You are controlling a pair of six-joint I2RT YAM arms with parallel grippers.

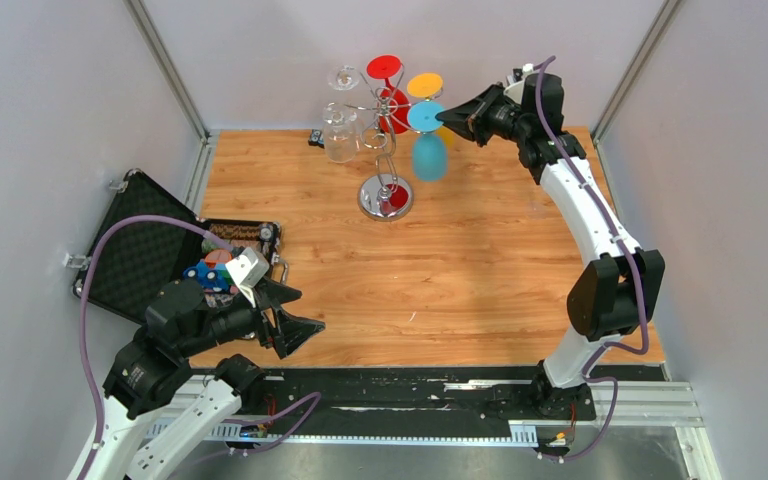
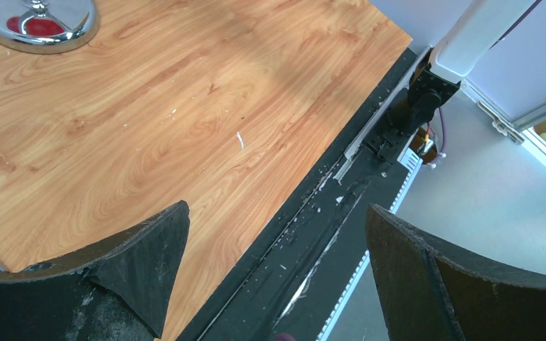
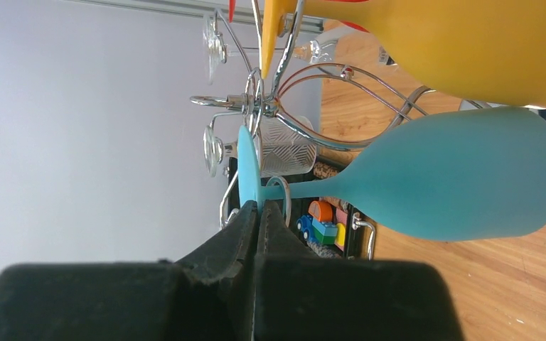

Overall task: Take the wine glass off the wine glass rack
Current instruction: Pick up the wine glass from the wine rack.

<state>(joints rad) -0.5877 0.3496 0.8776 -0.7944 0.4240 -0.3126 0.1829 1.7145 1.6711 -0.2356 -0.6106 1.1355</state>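
One teal glass [image 3: 462,177] by R pincer [image 3: 259,206]

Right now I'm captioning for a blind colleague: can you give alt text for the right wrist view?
The right gripper, jaws shut, meets the foot rim of a teal wine glass hung on the chrome wine glass rack; a yellow glass hangs beside it. Whether it pinches the foot is unclear.

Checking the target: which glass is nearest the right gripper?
The blue glass: its foot is at the right gripper's shut tips. The yellow glass, red glass and clear glasses hang farther off.
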